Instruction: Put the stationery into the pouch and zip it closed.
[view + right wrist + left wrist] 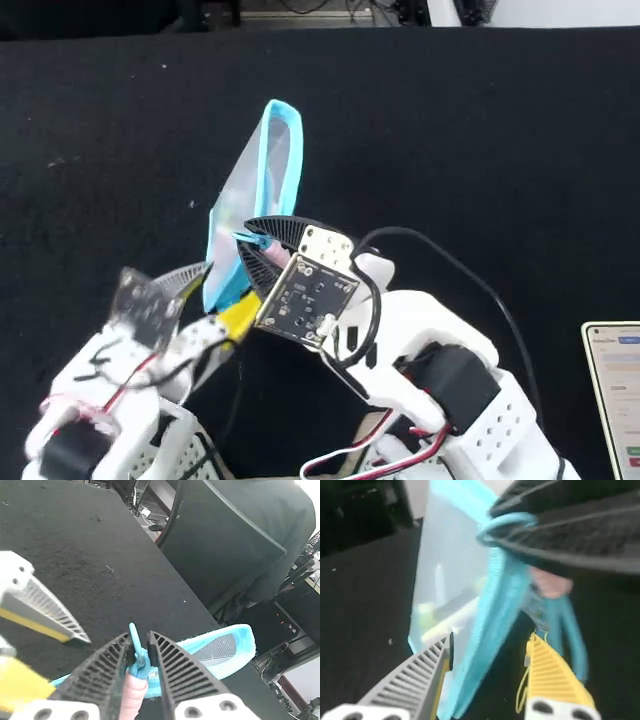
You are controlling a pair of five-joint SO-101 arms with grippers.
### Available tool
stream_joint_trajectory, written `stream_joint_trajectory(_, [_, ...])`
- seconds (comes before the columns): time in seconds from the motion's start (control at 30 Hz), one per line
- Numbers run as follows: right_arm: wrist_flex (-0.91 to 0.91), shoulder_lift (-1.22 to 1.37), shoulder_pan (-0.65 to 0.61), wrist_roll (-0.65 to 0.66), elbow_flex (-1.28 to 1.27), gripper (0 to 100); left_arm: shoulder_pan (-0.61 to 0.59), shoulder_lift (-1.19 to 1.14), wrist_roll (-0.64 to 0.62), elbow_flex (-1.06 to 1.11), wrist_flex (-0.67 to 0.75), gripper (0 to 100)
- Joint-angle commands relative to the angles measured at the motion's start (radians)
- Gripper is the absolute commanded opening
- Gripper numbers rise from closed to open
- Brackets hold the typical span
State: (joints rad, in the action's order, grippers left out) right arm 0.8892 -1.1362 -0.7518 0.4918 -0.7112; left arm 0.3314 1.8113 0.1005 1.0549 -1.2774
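The right gripper [140, 637] has its black jaws drawn nearly together, pinching the blue zipper pull [136, 652] at the near end of the pouch [255, 180]. A pink piece [132, 695] sits between the same jaws, farther back from the pull; I cannot tell what it is. The left gripper [491, 639] is at the same near end of the pouch, with its jaws apart and the pouch's blue-trimmed edge running between them. Its grey finger [415, 677] lies against the pouch's clear side, and its yellow finger [552, 675] stands off from the trim with a dark gap between. Pale white and green stationery [447, 622] shows through that clear side. In the high view the pouch appears edge-on, its far end pointing away from both arms over the black table [450, 150]. Whether the pouch touches the table cannot be told. Well away from the pouch, at the table's edge beyond the right arm, lies a lit screen [612, 390].
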Motion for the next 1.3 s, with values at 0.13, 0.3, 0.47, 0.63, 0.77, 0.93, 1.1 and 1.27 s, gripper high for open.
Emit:
stream_joint_trajectory(0.13, [-0.015, -0.013, 0.011, -0.002, 0.007, 1.1, -0.064, 0.002, -0.008, 0.131, 0.226, 24])
stream_joint_trajectory(0.3, [-0.014, -0.015, 0.012, 0.038, 0.005, 1.1, -0.088, 0.003, 0.051, 0.136, 0.222, 24])
stream_joint_trajectory(0.47, [0.011, -0.015, 0.012, 0.066, 0.008, 1.1, -0.188, 0.003, 0.097, 0.133, 0.221, 24])
stream_joint_trajectory(0.63, [0.008, -0.008, 0.012, 0.063, 0.005, 1.1, -0.199, 0.003, 0.100, 0.130, 0.221, 24])
stream_joint_trajectory(0.77, [0.008, -0.008, 0.012, 0.063, 0.005, 1.1, -0.143, 0.003, 0.097, 0.125, 0.230, 24])
stream_joint_trajectory(0.93, [0.005, -0.008, 0.012, 0.063, 0.005, 1.1, -0.119, 0.003, 0.097, 0.151, 0.287, 24])
stream_joint_trajectory(1.1, [0.011, -0.008, 0.012, 0.064, 0.004, 1.1, -0.120, 0.003, 0.098, 0.160, 0.327, 23])
stream_joint_trajectory(1.27, [0.011, -0.008, 0.012, 0.066, 0.004, 1.1, -0.117, 0.003, 0.103, 0.131, 0.241, 9])
